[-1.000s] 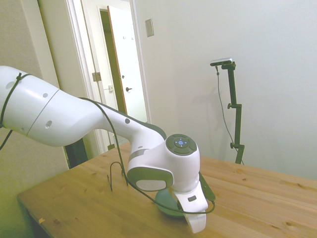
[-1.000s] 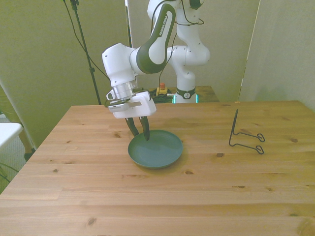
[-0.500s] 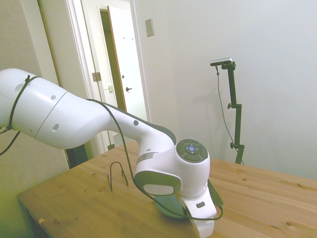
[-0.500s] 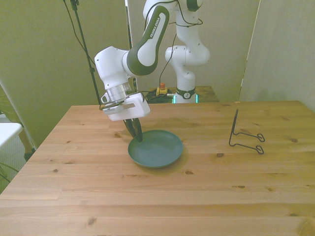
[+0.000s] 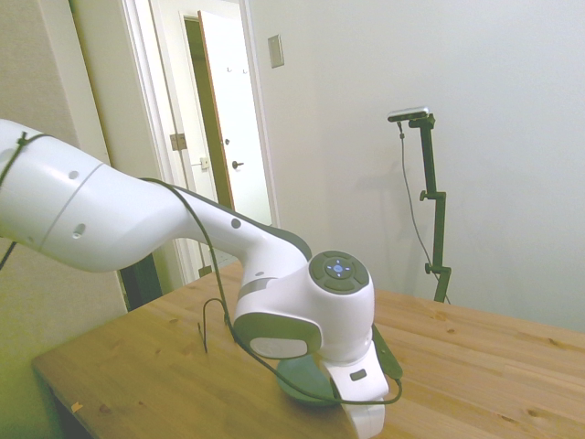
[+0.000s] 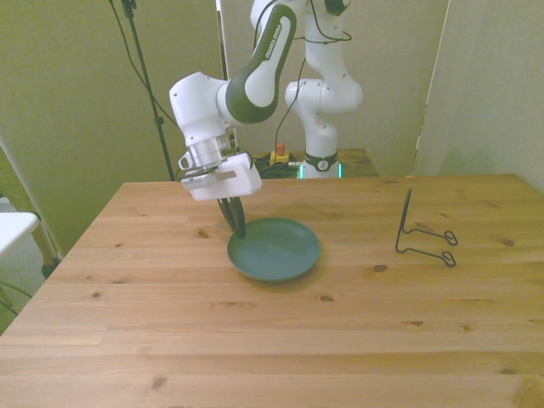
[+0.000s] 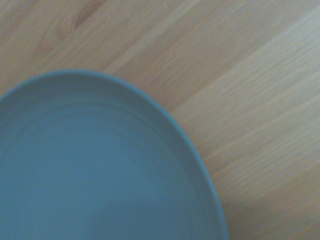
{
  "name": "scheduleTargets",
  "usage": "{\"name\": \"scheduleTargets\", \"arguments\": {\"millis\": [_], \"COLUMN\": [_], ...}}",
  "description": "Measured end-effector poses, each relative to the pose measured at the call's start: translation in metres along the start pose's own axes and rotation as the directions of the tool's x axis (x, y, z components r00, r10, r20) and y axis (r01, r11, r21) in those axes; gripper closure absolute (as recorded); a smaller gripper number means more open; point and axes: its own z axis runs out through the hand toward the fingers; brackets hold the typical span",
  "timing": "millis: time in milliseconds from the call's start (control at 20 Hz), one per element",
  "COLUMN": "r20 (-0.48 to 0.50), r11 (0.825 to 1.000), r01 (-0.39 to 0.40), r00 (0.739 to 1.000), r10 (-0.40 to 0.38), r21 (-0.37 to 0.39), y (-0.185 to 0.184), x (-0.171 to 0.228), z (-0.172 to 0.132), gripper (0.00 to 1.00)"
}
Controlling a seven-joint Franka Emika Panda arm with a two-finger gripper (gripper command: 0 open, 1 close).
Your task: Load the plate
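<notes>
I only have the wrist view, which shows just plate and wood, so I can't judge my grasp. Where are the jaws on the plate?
Observer: In the front view the gripper is at the rim of the teal plate, on the front view's left side. The jaws look pinched together on the rim.
Operator: Where is the rack?
Observer: The black wire stand stands on the wooden table toward the front view's right, well apart from the plate.
Operator: Does the side view help?
Observer: Hardly. There the arm's wrist covers most of the plate, and only a sliver shows beneath it.
</notes>
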Motion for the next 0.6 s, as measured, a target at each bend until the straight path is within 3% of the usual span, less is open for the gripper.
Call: {"name": "scheduleTargets", "arguments": {"millis": [400, 600], "r20": [-0.177, -0.256], "r11": [0.992, 0.988], "r01": [-0.077, -0.141], "r00": [0.980, 0.955], "r10": [0.095, 0.151], "r21": [0.102, 0.058], "y": [-0.028, -0.054], "x": [-0.074, -0.124], "z": [-0.100, -0.125], "gripper": [1.00, 1.00]}}
